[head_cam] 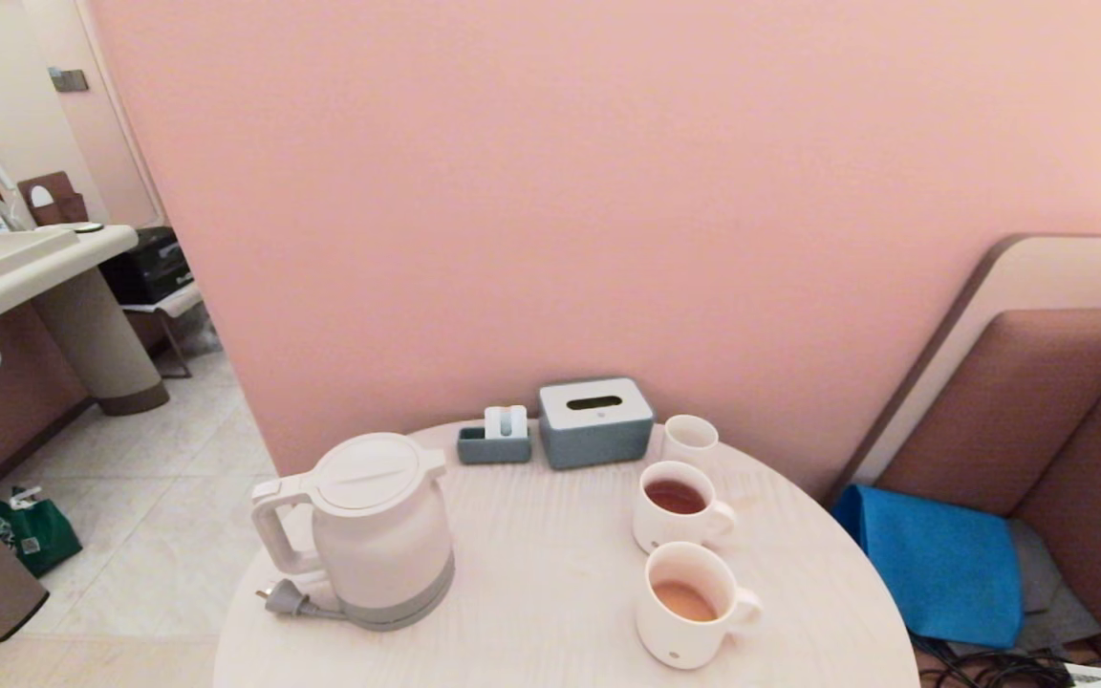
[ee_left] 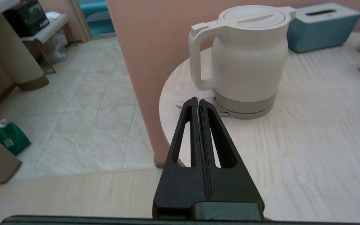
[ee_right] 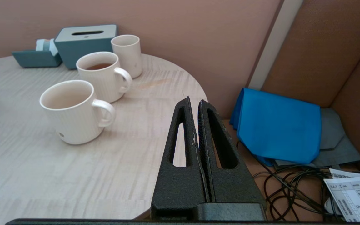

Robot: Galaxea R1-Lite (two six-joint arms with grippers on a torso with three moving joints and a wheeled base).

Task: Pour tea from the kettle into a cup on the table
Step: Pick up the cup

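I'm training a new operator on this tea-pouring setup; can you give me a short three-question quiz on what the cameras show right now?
1. True or false: the large white plastic electric kettle stands upright on the round pale wood-grain table with its flat lid on.
2. Which vessel holds the darker red-brown tea? A) the ribbed white mug with the grey dot B) the like ribbed white mug behind it C) the smaller plain white cup
3. Fill in: the jaws of the left gripper and the right gripper are both ____.

Key: 1 true; 2 B; 3 shut, holding nothing.
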